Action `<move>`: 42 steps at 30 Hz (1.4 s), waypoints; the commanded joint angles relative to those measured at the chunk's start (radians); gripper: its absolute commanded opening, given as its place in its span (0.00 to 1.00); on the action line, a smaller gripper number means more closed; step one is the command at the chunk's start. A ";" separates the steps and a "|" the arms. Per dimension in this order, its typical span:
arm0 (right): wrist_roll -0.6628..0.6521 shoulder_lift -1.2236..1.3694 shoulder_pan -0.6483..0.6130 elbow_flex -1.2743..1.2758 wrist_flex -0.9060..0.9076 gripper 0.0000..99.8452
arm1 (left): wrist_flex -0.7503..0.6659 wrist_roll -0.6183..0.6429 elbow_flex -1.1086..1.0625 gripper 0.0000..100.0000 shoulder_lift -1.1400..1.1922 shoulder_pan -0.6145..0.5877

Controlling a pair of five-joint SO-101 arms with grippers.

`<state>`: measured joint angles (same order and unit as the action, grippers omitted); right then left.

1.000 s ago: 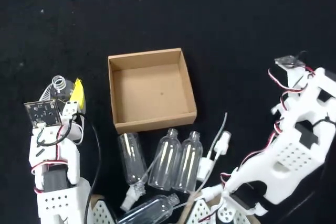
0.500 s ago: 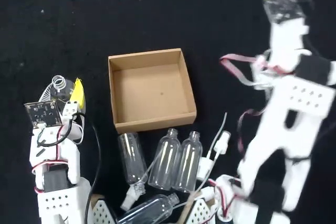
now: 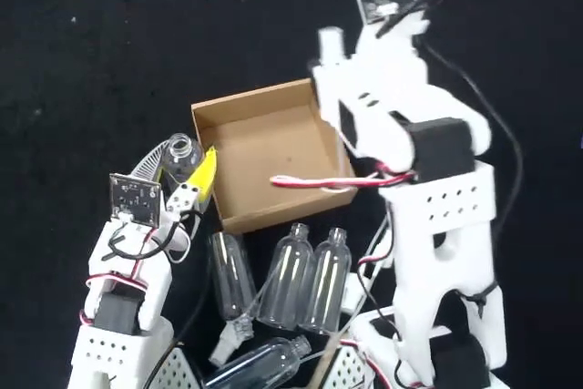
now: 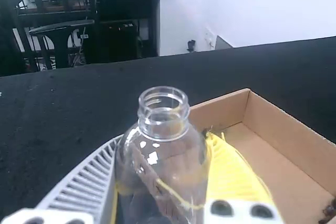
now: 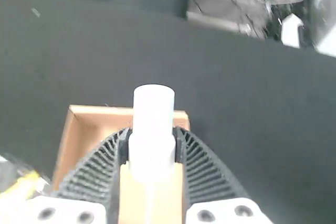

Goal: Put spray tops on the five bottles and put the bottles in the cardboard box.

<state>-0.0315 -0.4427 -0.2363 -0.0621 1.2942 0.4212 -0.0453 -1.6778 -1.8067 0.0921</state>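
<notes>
Found four loose bottles (image 3: 288,272) lying on their sides at the near edge of the bench (image 3: 82,70), just short of the cardboard box (image 3: 260,148). A little beyond them, found the left tool (image 3: 187,168) pinching a fifth bottle (image 3: 179,154) by its body, grey and yellow fingers (image 4: 231,177) pressed to either side. Held it upright just outside the box's left wall, long axis vertical, open neck (image 4: 163,103) facing straight up. Farther off, above the box's far right corner, found the right tool (image 3: 332,63) clamped on a white spray top (image 3: 330,43), well clear of the bench. Could make out a thin dip tube below it. Judged the coming move to turn on that gap. Reckoned the top across the box from the bottle's mouth, farther away and to the right. Would need carrying back over the box and lining up with the vertical neck before lowering. Took the right tool as the likelier one to travel.
</notes>
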 commanded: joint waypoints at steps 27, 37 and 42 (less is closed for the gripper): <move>0.057 -0.133 -0.327 0.001 -0.408 0.01 | -0.232 0.011 -0.022 0.03 -0.017 0.107; 0.055 -0.268 -0.453 0.125 -0.535 0.01 | -0.226 0.009 -0.022 0.03 -0.015 0.110; 0.055 -0.269 -0.456 0.285 -0.758 0.01 | -0.226 0.009 -0.022 0.03 -0.015 0.110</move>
<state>0.0207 -0.6805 -0.6751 0.1404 0.7050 0.1926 -0.0453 -1.6778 -1.8067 0.1918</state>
